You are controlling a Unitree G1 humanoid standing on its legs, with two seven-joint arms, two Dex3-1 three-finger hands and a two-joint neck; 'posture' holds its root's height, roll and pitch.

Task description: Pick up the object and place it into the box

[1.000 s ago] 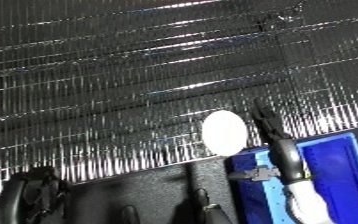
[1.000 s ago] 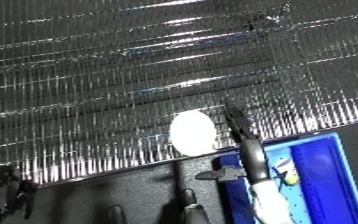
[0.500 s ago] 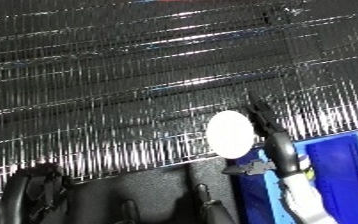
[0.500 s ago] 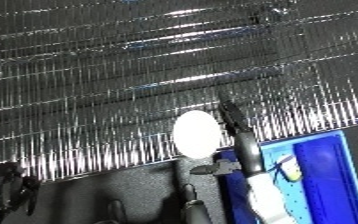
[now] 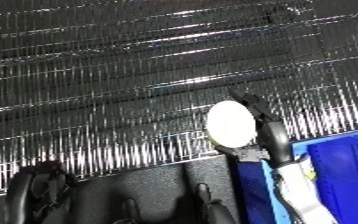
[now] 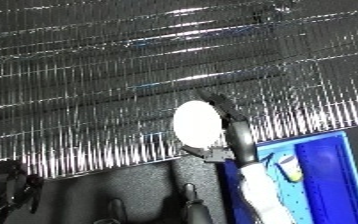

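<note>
A white oval disc (image 5: 230, 124) is held up over the shiny wire rack. My right hand (image 5: 270, 137) is shut on it, with black fingers curled along its right edge and under it. The white forearm rises from the lower right. The blue bin (image 6: 322, 172) lies at the lower right, below and to the right of the disc, and the forearm crosses its left wall. My left hand (image 5: 38, 192) is a dark shape low at the left edge, apart from the disc.
A black tabletop (image 5: 158, 185) fills the bottom of the view. Beyond it lies a flat silver wire rack (image 5: 158, 65). A small pale item (image 6: 287, 167) lies inside the bin. Dark upright shapes (image 5: 207, 202) stand at the bottom edge.
The right hand has lifted the white disc slightly higher. The whole picture has hardly shifted, so the bin still shows in about the same place.
</note>
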